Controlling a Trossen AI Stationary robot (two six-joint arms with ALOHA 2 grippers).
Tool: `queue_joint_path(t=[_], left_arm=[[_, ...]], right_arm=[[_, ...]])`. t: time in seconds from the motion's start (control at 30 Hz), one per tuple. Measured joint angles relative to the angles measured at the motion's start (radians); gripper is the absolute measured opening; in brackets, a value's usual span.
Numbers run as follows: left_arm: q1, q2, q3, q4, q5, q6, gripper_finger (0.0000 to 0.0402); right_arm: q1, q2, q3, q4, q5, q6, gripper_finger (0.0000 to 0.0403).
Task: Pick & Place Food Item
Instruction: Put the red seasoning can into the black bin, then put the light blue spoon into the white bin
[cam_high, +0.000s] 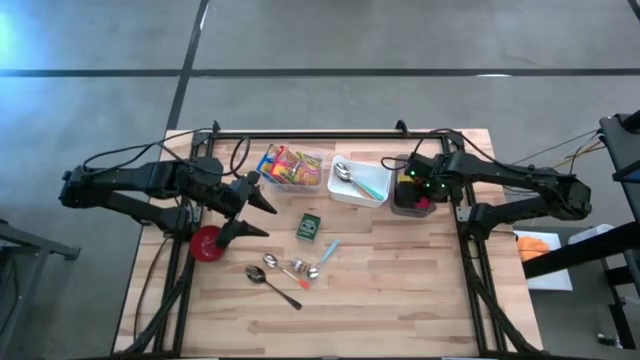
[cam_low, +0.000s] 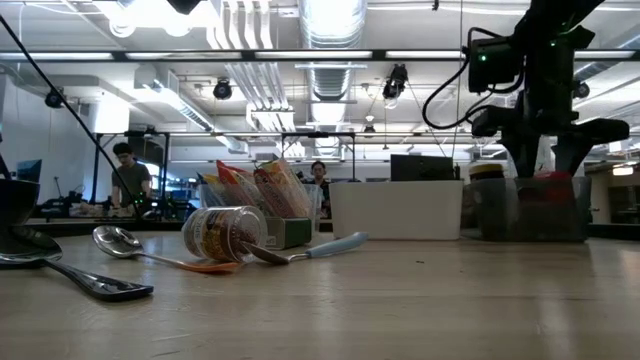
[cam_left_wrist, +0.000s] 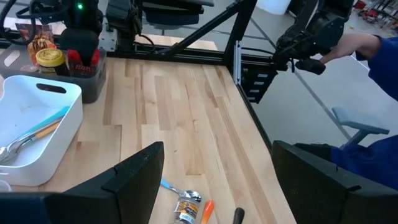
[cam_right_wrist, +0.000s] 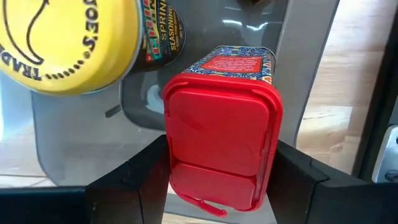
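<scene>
Right gripper (cam_right_wrist: 217, 171) clamps one red-lidded spice tin (cam_right_wrist: 221, 140) in the dark bin (cam_high: 408, 205).

Its two fingers close on the tin's sides, beside one yellow-lidded jar (cam_right_wrist: 65, 43). The left gripper (cam_high: 255, 215) hovers with fingers spread wide, empty, near one red bowl (cam_high: 206, 243). Mid-table lie three spoons (cam_high: 270, 280), one small jar (cam_low: 222, 233) on its side, one green box (cam_high: 309, 227). One white tray (cam_high: 358, 182) sits beside one clear snack bin (cam_high: 290, 168).

Cutlery (cam_high: 285, 272) and small jar (cam_high: 297, 268) clutter mid-table.
</scene>
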Motion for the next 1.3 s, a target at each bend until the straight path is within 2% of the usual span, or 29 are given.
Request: queue_joint_path(t=[0.1,0.33,0.5,0.7,0.87,1.03,1.3], left_arm=[[0.0,0.0,0.0,0.0,0.0,0.0,0.0299],[0.0,0.0,0.0,0.0,0.0,0.0,0.0299],[0.0,0.0,0.0,0.0,0.0,0.0,0.0299],[0.0,0.0,0.0,0.0,0.0,-0.003,0.0299],[0.0,0.0,0.0,-0.006,0.0,-0.003,0.0299],[0.0,0.0,0.0,-0.011,0.0,-0.004,0.0299],[0.0,0.0,0.0,-0.014,0.001,-0.039,0.0299]], right_arm=[[0.0,-0.003,-0.013,0.002,0.0,0.001,0.0216],[0.0,-0.002,-0.024,0.0,-0.008,-0.01,0.0315],[0.0,0.0,-0.025,-0.002,-0.012,-0.018,0.0347],[0.0,-0.001,-0.002,-0.015,-0.039,-0.051,0.0353],[0.024,-0.005,0.061,-0.112,-0.031,-0.101,0.0353],[0.092,-0.023,0.131,-0.193,-0.006,-0.108,0.0354],[0.264,-0.04,0.24,-0.193,0.027,-0.112,0.0354]])
